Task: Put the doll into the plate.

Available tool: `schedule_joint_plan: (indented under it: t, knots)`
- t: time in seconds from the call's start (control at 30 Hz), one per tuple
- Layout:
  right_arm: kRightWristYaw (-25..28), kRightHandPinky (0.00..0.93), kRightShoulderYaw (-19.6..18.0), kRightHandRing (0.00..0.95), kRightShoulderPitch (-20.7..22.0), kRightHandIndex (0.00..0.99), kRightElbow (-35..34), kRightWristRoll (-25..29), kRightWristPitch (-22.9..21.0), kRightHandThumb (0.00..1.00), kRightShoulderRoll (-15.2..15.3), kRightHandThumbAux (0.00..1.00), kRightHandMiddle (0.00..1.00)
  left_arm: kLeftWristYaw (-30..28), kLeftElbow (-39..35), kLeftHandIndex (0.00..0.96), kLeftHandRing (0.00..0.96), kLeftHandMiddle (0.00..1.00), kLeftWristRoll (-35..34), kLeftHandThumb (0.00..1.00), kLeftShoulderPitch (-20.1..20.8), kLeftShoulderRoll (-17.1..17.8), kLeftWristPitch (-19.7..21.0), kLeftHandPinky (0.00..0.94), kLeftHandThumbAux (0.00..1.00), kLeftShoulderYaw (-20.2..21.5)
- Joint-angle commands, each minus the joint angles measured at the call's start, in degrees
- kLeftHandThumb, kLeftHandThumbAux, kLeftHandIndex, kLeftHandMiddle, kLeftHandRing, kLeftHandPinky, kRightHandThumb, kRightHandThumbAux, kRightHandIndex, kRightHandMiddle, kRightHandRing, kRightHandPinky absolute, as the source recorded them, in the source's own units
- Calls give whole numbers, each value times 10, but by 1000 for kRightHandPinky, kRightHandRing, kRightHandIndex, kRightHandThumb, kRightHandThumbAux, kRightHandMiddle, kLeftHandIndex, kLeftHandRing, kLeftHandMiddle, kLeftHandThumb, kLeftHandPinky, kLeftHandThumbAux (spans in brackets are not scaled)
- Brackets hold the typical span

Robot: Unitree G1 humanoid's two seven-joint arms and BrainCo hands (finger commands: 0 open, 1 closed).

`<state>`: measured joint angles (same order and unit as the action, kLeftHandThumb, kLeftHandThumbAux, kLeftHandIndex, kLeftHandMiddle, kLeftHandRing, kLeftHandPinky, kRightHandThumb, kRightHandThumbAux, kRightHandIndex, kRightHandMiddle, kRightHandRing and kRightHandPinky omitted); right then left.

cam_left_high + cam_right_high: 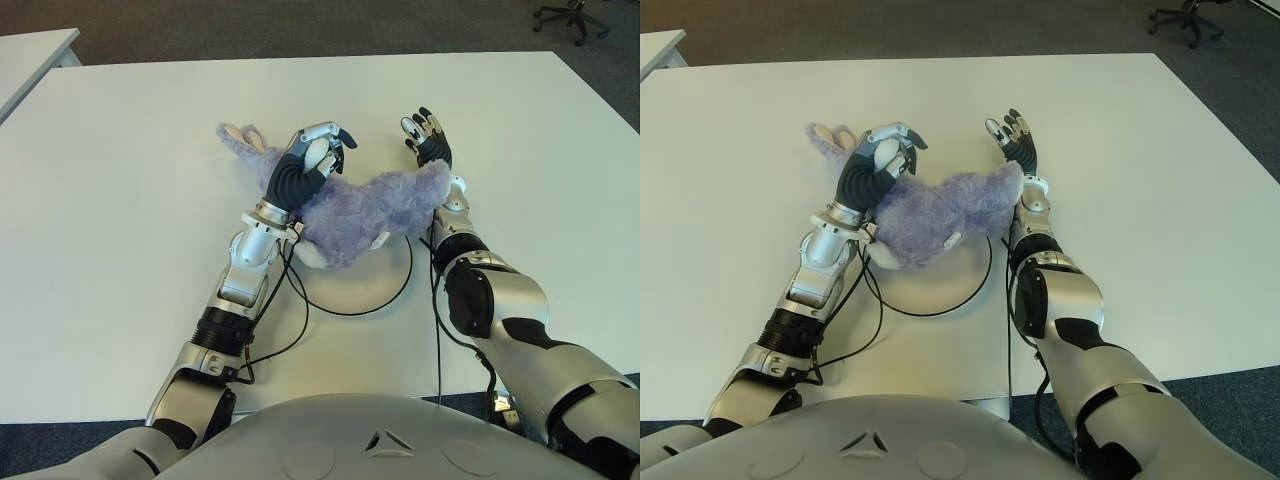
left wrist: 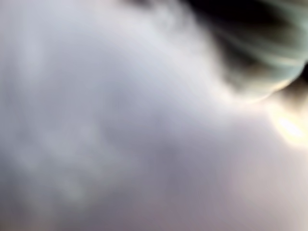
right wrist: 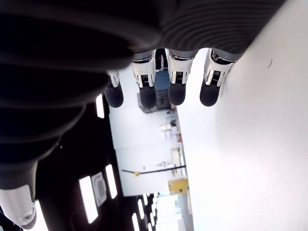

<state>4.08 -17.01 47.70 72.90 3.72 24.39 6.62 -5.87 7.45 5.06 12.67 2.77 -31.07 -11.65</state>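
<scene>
Both hands flank the doll (image 1: 350,215) over the plate (image 1: 385,295): left hand (image 1: 312,158) clutches it; right hand (image 1: 425,135) splayed, empty.

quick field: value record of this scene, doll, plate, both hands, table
doll: purple plush rabbit, lying across the far part of the plate, ears pointing to the robot's left
plate: white with a dark rim, partly covered by the doll
left hand: over the doll near its head, fingers curled around a white part of it
right hand: at the doll's right end, fingers extended, holding nothing
table: white, with the plate on it
task state: doll overlaps the plate, left hand not yet released
</scene>
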Motion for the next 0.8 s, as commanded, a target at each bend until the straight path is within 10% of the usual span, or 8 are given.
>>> schedule_joint_plan:
  t: [0.03,0.8]
  knots:
    - [-4,53,-1,33,-41,19,28,2,-28,65,-14,583,34,-3,21,443,835,824,13,732,-22,1,5,841,695,-4]
    - [-6,53,-1,34,-38,17,28,2,-28,63,-15,595,36,-46,14,437,796,769,-13,717,-15,15,41,821,697,-6]
